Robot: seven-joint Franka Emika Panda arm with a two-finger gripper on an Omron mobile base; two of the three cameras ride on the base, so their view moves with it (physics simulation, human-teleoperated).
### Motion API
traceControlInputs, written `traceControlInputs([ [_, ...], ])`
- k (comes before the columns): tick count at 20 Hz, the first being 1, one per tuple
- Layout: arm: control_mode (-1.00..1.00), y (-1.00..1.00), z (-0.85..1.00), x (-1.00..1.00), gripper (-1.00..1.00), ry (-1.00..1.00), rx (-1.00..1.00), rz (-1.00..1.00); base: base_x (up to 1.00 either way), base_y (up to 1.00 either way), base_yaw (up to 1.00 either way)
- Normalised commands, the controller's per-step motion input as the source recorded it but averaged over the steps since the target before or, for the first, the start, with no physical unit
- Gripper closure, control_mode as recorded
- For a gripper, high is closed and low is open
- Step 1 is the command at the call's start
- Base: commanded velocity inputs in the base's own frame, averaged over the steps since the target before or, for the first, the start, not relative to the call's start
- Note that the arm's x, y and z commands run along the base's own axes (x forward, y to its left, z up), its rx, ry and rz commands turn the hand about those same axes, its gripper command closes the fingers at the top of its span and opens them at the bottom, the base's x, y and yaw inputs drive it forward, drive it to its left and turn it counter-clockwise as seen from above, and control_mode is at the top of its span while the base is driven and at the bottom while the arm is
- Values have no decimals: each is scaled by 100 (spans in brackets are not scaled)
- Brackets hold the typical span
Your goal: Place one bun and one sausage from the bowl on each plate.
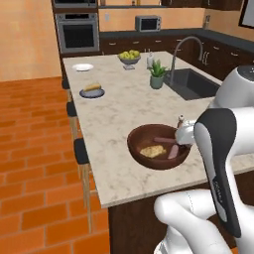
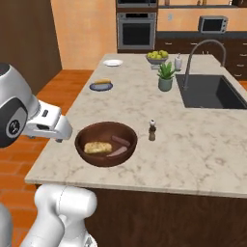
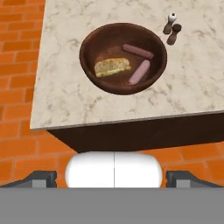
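One bun [image 3: 113,66] and two sausages wait in the bowl [image 3: 89,43]; the wide-open, empty end effector [image 3: 113,179] must next descend onto one.

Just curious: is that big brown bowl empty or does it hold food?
Not empty: the bowl holds one bun and two sausages.

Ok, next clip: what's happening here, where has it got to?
A robot arm is serving buns and sausages from the brown bowl onto two plates. One bun and two sausages lie in the bowl. The blue-grey plate already has a bun; the white plate looks bare. The gripper is open and empty, back from the counter's edge.
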Motion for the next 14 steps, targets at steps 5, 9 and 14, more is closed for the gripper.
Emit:
traceControlInputs([
  [5,100,0,0,0,-100,0,0,0,34,-26,12],
  [9,100,0,0,0,-100,0,0,0,13,-49,20],
  [14,-100,0,-4,6,-100,0,1,0,16,-37,0],
])
